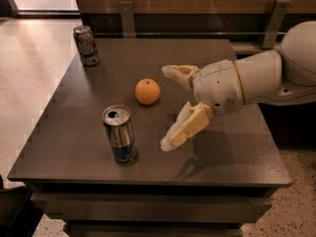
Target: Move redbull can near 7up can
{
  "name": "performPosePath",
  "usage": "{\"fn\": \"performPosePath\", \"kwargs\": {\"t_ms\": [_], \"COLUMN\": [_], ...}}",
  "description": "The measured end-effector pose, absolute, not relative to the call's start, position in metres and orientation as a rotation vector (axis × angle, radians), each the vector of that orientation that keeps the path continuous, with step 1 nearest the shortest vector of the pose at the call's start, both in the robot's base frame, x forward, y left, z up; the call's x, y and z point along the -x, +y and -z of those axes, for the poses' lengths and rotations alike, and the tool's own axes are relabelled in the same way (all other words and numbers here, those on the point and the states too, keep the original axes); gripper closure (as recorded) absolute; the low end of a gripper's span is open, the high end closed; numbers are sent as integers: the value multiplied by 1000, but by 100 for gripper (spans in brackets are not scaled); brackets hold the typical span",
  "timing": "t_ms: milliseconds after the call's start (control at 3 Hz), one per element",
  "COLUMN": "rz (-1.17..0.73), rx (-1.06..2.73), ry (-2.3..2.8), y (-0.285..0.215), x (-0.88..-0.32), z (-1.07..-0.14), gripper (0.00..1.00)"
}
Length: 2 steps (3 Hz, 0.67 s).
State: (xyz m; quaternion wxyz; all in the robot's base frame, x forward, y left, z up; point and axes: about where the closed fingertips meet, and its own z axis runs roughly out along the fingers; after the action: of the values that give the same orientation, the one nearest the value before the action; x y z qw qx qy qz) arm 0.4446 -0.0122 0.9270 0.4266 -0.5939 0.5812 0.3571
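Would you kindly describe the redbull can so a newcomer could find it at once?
On the table, look near the front left edge, in front of the orange and left of the open gripper hovering mid-table. The redbull can stands upright there: slim, blue and silver, unlike the wider grey 7up can at the far left corner.

We see the blue-and-silver redbull can point(119, 134) upright front-left, the greyish 7up can point(86, 45) upright at the desk's point(237, 152) far-left corner, and our tool point(168, 107) spread beside the former.

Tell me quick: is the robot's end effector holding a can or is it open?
End effector: open, holding nothing, over the table, to the right of the redbull can and the orange.
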Motion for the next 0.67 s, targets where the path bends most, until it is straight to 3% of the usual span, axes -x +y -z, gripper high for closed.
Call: {"fn": "performPosePath", "kwargs": {"t_ms": [667], "rz": [-963], "rx": [1446], "ry": [1340], "y": [14], "x": [-446], "z": [-904], "gripper": [0]}}
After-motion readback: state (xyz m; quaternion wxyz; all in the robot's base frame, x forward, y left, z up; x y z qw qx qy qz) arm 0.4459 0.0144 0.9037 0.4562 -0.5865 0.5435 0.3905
